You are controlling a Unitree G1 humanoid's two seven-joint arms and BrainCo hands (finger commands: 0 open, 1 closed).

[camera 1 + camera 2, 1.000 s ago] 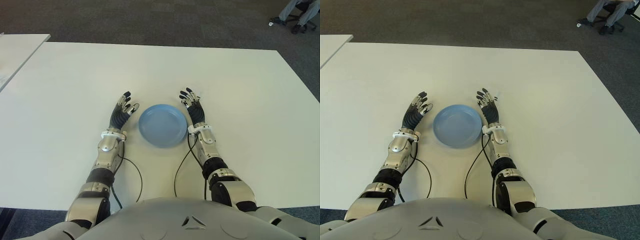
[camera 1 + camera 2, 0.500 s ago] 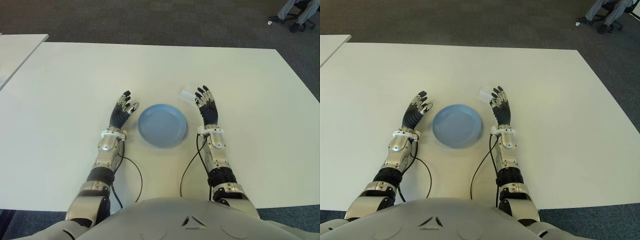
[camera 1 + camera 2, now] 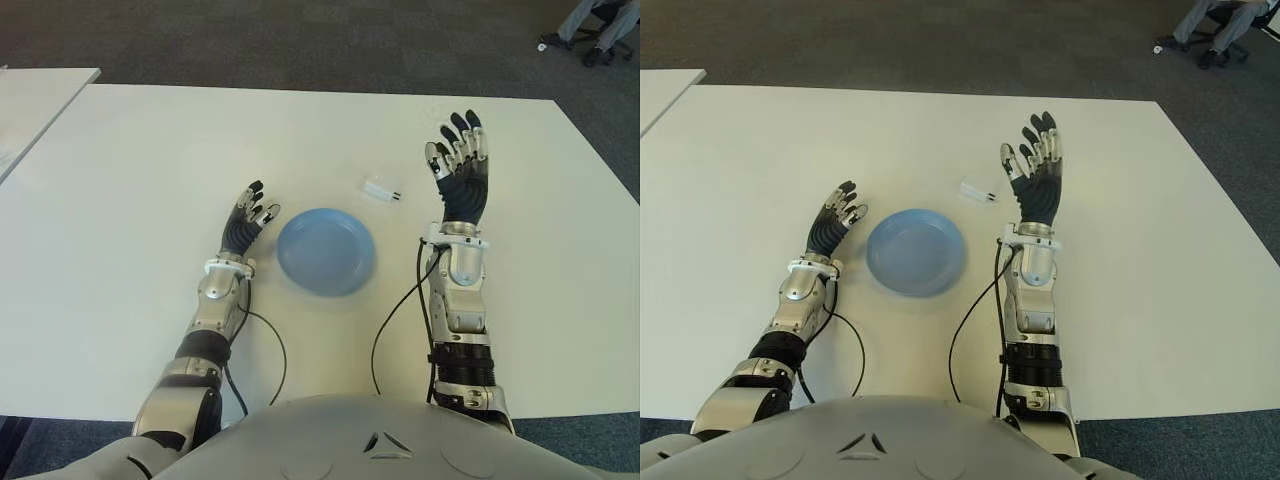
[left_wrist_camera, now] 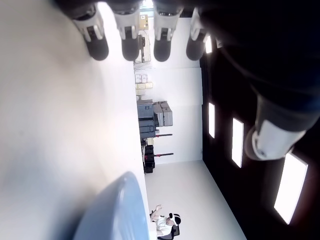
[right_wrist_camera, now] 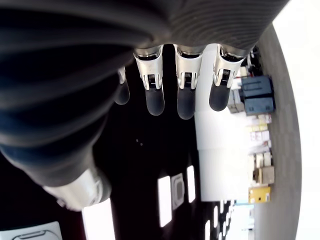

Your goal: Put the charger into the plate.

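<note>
White table (image 3: pixel 150 180) holds one charger (image 3: pixel 381 190), one plate (image 3: pixel 325 250), two empty hands.

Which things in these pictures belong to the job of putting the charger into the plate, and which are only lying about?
Part of the job:
- charger, white, on the table beyond the plate
- plate, blue, holding nothing
- right robot hand, raised and open, right of the charger
- left robot hand, open, left of the plate

Only there:
- white table
- second table, far left
- seated person's legs, far right
</note>
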